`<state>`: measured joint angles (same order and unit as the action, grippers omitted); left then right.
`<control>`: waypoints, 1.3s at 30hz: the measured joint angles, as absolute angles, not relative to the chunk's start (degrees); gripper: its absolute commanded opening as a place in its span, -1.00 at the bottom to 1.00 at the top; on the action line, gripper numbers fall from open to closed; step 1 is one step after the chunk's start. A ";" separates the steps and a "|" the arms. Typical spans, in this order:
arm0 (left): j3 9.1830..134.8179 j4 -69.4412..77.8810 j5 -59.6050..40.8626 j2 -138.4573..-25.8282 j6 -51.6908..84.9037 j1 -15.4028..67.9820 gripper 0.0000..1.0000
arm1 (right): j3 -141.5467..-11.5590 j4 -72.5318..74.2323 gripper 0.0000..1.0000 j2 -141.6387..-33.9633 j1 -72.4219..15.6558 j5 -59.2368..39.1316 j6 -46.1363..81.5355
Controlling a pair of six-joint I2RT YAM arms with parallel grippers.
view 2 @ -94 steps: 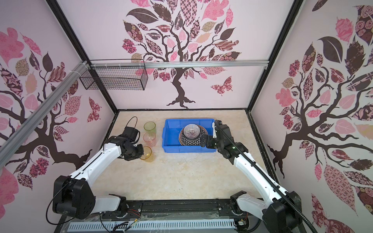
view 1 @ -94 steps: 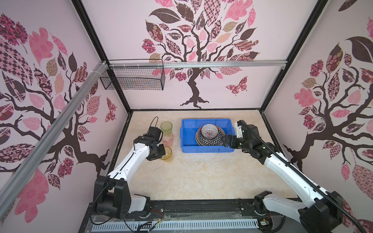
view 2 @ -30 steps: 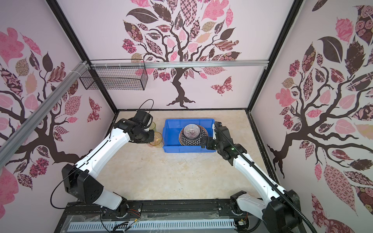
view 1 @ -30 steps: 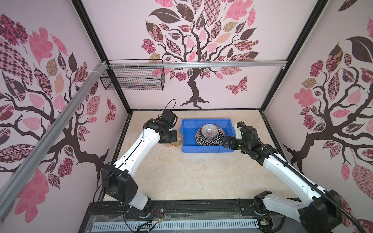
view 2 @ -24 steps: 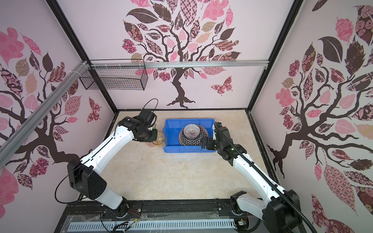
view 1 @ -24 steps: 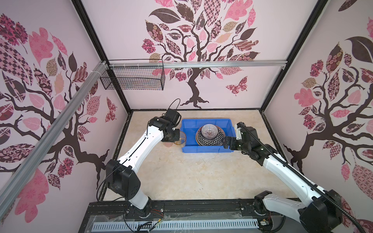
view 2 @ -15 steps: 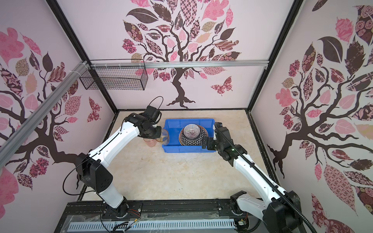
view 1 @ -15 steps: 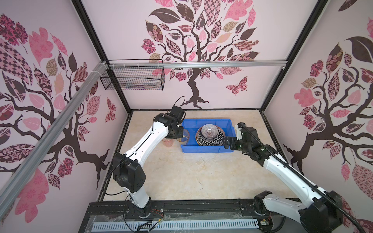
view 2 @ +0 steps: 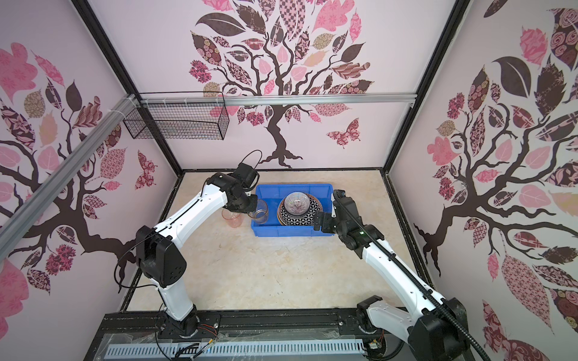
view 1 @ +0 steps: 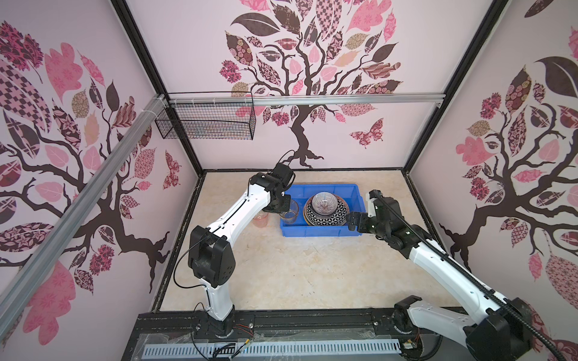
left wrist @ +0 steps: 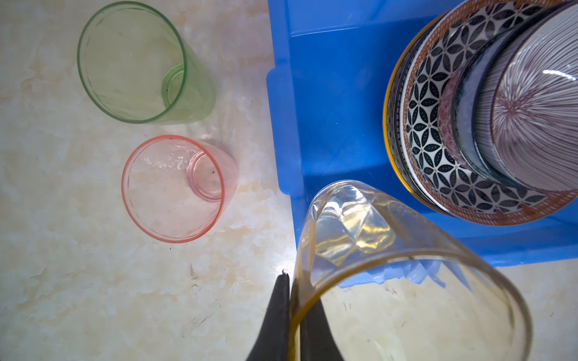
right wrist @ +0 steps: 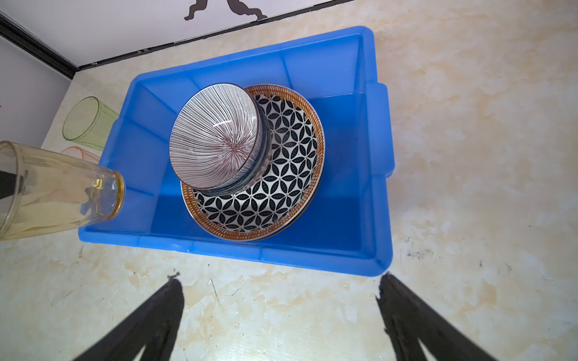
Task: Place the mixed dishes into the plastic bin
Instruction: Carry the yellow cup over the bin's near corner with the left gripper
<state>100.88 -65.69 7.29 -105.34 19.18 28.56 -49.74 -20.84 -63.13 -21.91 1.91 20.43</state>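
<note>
Your left gripper (left wrist: 294, 297) pinches the amber tumbler (left wrist: 359, 225) over the left end of the blue bin (view 1: 319, 232); your right gripper (right wrist: 280, 278) gapes wide.

Bright, even light is cast; glare is seen on the bowl (right wrist: 215, 137) inside the bin (right wrist: 353, 156); straight lines stay straight in both top views.

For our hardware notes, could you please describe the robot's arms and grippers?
The left arm and right arm have white links and black joints. A black ribbed hose runs along the right arm. The left gripper and right gripper have slim black fingers.
</note>
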 measured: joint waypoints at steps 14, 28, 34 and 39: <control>104.51 -65.19 7.29 -111.04 18.83 29.36 -1.00 | -49.74 -21.91 0.99 -61.84 -21.91 3.46 19.25; 106.59 -65.23 7.70 -114.74 17.91 29.80 -1.00 | -47.92 -21.76 0.99 -61.54 -21.91 3.05 19.46; 107.18 -65.12 7.70 -116.14 17.78 30.24 -1.00 | -47.92 -21.69 0.99 -61.54 -21.91 2.46 19.44; 107.46 -65.08 7.64 -118.02 17.69 30.28 -1.00 | -47.88 -21.65 0.99 -61.56 -21.91 2.07 19.46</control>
<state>107.46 -65.08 7.64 -118.02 17.69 30.28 -47.88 -21.65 -61.56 -21.91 2.07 19.46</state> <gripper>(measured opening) 0.068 0.995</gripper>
